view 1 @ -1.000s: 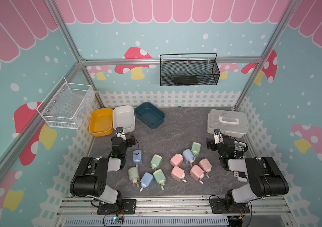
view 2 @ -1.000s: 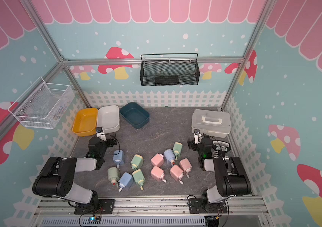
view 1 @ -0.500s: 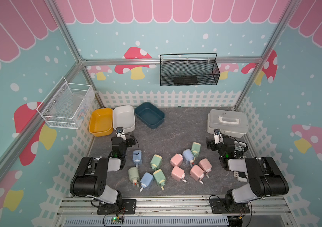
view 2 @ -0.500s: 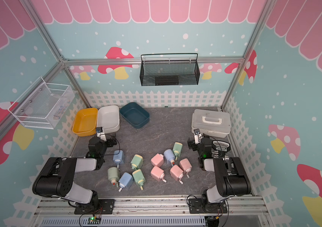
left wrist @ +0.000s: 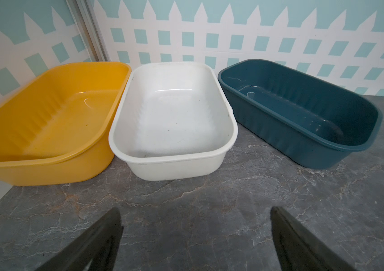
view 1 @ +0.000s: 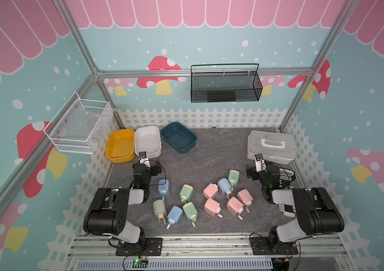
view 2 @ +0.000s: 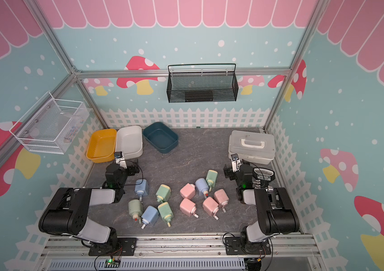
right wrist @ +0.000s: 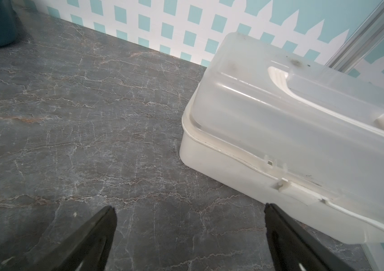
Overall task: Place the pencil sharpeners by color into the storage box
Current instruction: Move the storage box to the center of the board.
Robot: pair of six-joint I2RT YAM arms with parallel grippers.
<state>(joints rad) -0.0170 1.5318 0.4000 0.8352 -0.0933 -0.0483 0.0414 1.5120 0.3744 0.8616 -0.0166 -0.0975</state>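
Note:
Several pencil sharpeners lie loose on the grey table between the arms in both top views: a pink group, green ones and blue ones. Three open storage boxes stand at the back left: yellow, white and dark blue, all bare inside. My left gripper is open and low over the table, facing these boxes with nothing between its fingers. My right gripper is open and holds nothing, right of the sharpeners.
A closed white case with a handle sits at the back right, close in front of my right gripper. A black wire basket and a white mesh basket hang on the walls. A white picket fence edges the table.

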